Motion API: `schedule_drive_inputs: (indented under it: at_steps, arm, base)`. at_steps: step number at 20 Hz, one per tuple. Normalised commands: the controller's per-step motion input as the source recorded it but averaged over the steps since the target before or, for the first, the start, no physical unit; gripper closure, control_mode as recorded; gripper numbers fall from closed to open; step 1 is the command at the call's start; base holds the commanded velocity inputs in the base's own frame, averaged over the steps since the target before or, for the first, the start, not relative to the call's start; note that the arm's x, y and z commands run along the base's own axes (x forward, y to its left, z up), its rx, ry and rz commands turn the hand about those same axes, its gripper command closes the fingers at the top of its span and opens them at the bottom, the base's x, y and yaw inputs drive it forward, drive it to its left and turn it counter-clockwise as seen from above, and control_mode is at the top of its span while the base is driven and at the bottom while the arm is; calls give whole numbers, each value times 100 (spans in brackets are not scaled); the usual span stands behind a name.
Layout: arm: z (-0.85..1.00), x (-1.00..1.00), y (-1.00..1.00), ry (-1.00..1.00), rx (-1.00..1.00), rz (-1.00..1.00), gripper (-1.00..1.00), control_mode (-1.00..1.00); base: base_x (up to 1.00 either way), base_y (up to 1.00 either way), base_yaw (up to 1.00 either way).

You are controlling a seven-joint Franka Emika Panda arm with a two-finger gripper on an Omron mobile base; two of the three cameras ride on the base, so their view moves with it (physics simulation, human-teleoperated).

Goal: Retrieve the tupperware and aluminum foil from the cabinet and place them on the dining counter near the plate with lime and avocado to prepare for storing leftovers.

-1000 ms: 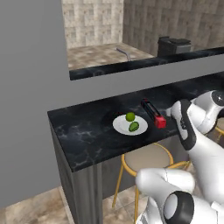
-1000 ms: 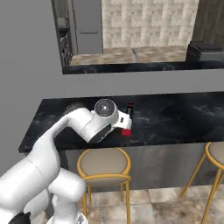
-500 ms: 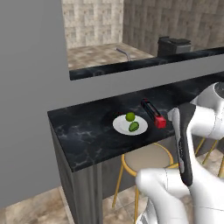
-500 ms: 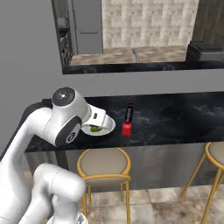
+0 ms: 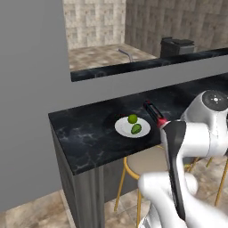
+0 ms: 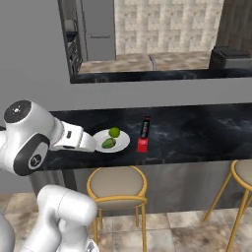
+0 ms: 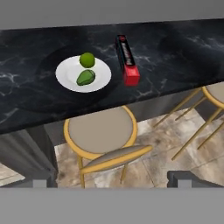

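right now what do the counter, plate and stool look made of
Counter: black stone, likely polished marble, going by the white veins. Plate: plain glossy white, probably ceramic. Stool: thin yellow legs, perhaps painted metal, with a flat beige seat, material unclear.

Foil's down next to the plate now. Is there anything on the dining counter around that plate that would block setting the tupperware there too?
Only the aluminum foil, lying just beside the plate that holds the lime and avocado. The rest of the dining counter around the plate looks bare, so nothing visible blocks a spot there.
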Motion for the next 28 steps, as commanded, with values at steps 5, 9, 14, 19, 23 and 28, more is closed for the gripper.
schedule_drive_inputs:
  at_steps: [5,9,14,19,23,28]
  arm:
    - [3,-37,32,0,-3,0,-100,-100]
    - [2,-27,5,0,0,0,-100,100]
    - [0,0,0,0,0,0,-100,100]
    - [0,0,0,0,0,0,-100,100]
    - [0,0,0,0,0,0,-100,100]
    - [0,0,0,0,0,0,-100,100]
  base:
    - [0,0,0]
    - [-35,0,-1]
    - [-80,-33,-26]
    - [-33,-97,-46]
    - [-2,-100,-47]
    - [27,-98,-43]
